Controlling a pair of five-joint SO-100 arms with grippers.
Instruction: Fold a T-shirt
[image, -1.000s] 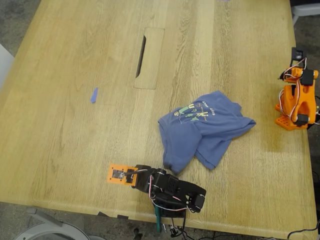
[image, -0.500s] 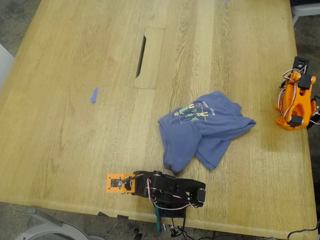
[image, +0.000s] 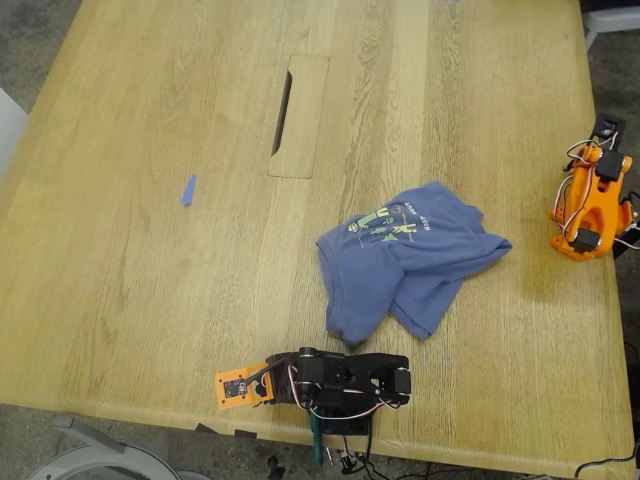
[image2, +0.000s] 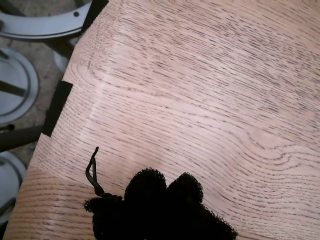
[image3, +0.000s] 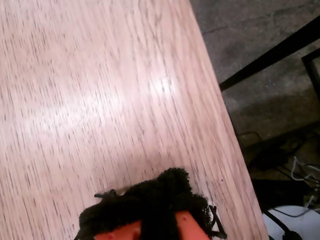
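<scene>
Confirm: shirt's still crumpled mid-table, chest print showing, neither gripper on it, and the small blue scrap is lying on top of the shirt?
Not quite. The small blue scrap lies on bare wood, well apart from the T-shirt, toward the exterior view's left. The rest holds: the shirt is crumpled with its chest print showing, and both wrist views show only wood at the jaws, no cloth.

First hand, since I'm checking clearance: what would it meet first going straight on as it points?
Probably bare table wood near its edge; the T-shirt isn't in that line.
</scene>
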